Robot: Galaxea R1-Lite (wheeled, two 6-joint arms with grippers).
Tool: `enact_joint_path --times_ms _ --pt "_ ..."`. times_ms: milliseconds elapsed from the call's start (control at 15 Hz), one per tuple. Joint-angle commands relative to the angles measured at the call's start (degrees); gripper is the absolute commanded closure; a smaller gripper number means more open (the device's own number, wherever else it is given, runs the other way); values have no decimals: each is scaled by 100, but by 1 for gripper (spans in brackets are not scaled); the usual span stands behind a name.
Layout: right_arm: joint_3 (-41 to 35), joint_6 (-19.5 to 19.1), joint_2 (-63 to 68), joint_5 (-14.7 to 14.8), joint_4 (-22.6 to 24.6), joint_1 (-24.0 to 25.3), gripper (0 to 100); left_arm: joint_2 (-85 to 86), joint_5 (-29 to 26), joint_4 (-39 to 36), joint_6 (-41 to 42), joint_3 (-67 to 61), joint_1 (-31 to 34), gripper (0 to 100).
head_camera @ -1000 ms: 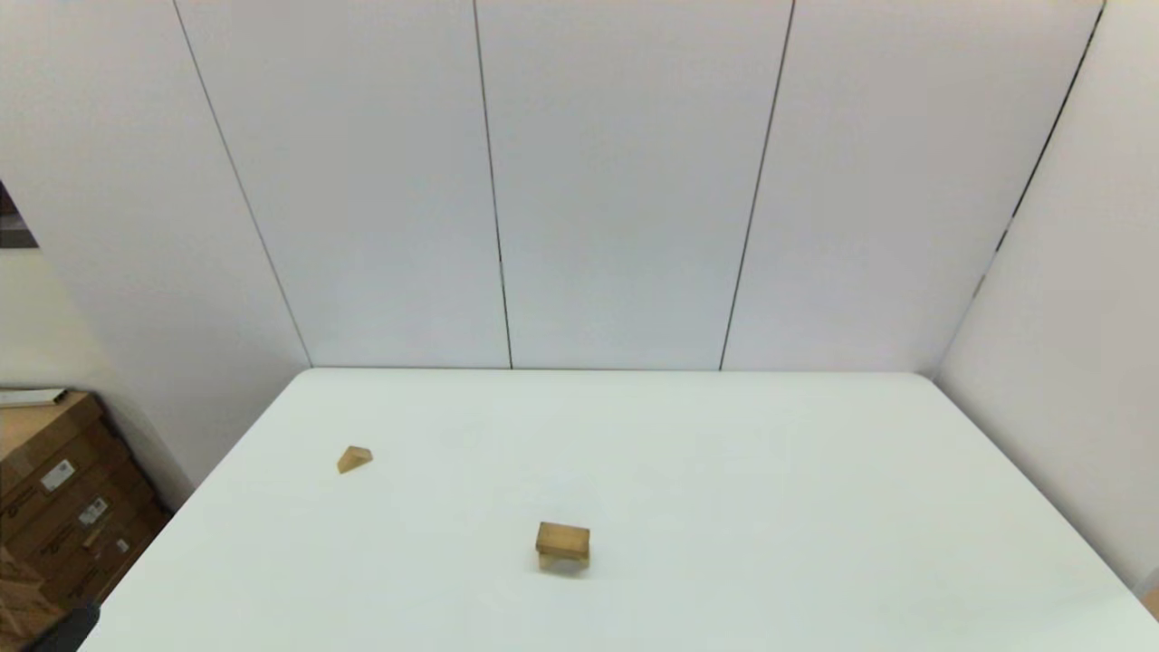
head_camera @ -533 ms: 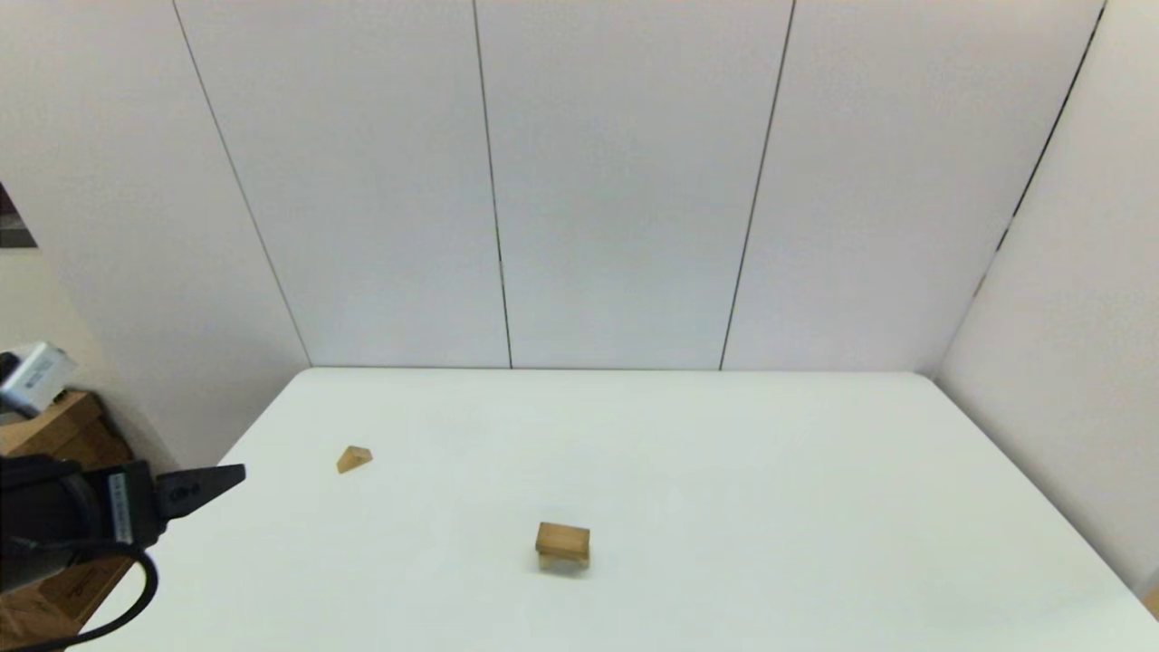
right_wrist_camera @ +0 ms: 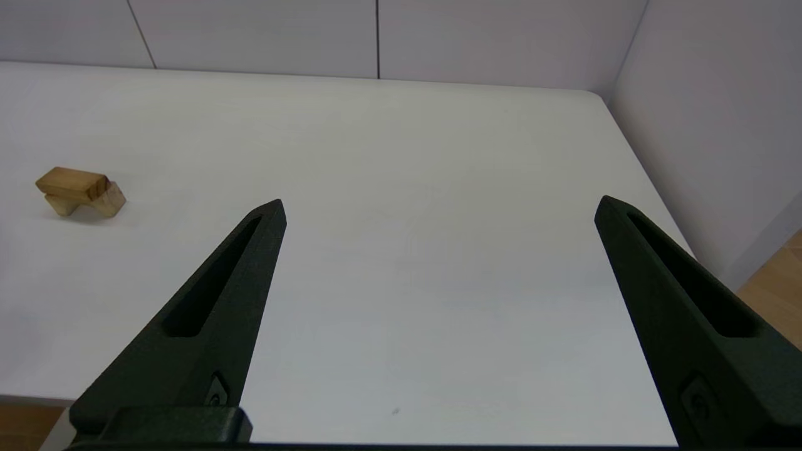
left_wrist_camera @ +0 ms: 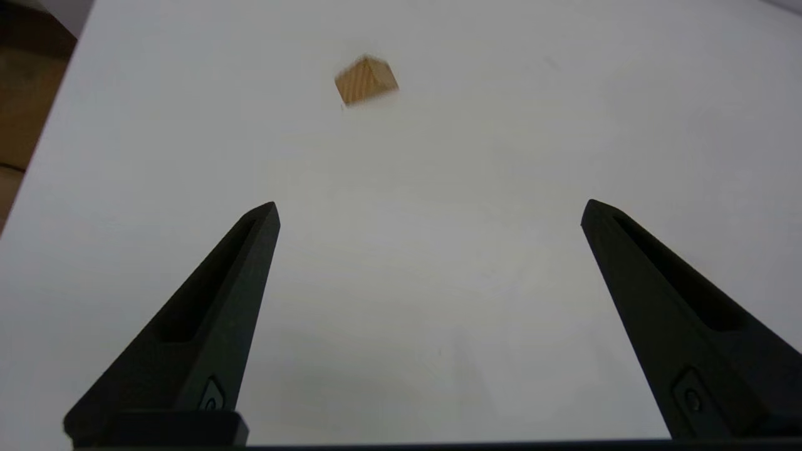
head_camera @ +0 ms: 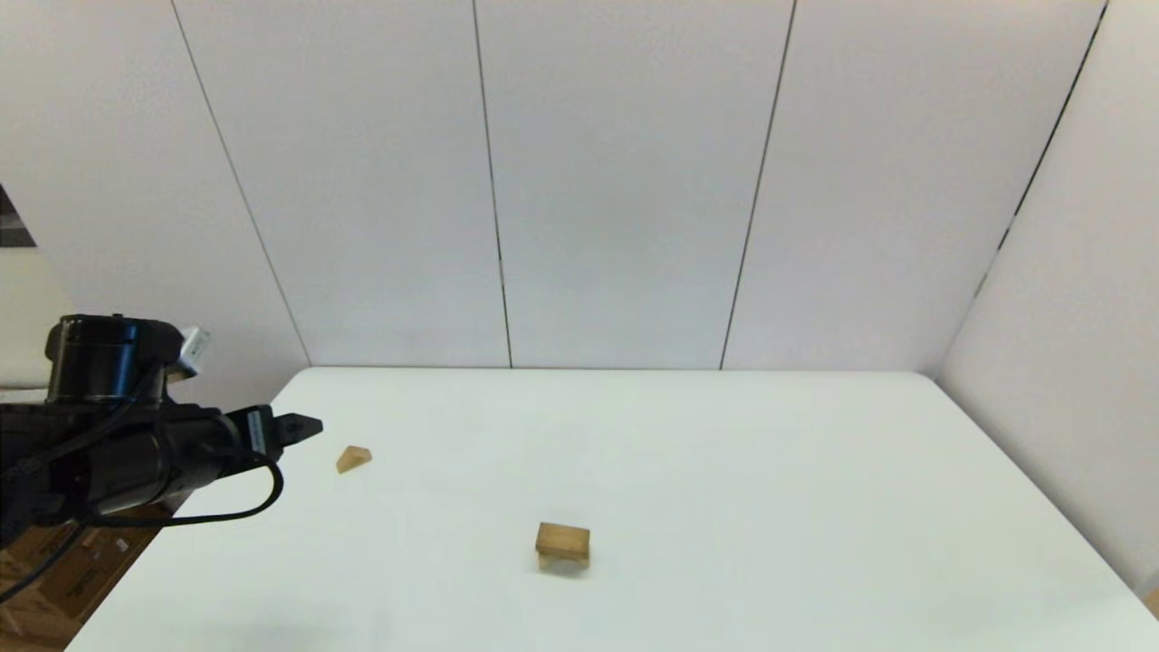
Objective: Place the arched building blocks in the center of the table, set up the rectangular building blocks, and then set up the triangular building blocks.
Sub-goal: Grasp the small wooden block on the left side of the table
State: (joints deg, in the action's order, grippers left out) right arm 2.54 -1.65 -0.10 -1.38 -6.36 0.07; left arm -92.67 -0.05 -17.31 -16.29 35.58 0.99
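While the left gripper [left_wrist_camera: 429, 210] is held over the table [head_camera: 770, 507] at its left edge, its fingers are spread wide and nothing is gripped or touched. The triangular building blocks [head_camera: 354, 458] are seen resting just beyond the fingertips, at about 3 o'clock from them in the head view. The right gripper [right_wrist_camera: 438, 207] is likewise spread wide and empty, high over the table's near right side, and is cut out of the head view. At the table's centre the rectangular building blocks [head_camera: 562, 540] are laid flat on the arched building blocks [head_camera: 563, 563], whose legs are largely hidden.
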Motion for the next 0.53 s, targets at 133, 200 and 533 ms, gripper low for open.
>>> enact_joint_path --times_ms 133,200,533 --pt "1 -2 10 -3 -5 1 0 -1411 -241 -255 1295 555 675 0" --pt "1 -2 10 -3 -5 1 0 -1587 -408 -167 1708 748 921 0" --pt "1 -2 10 -3 -5 1 0 -1921 -1217 1538 3158 1935 1360 0"
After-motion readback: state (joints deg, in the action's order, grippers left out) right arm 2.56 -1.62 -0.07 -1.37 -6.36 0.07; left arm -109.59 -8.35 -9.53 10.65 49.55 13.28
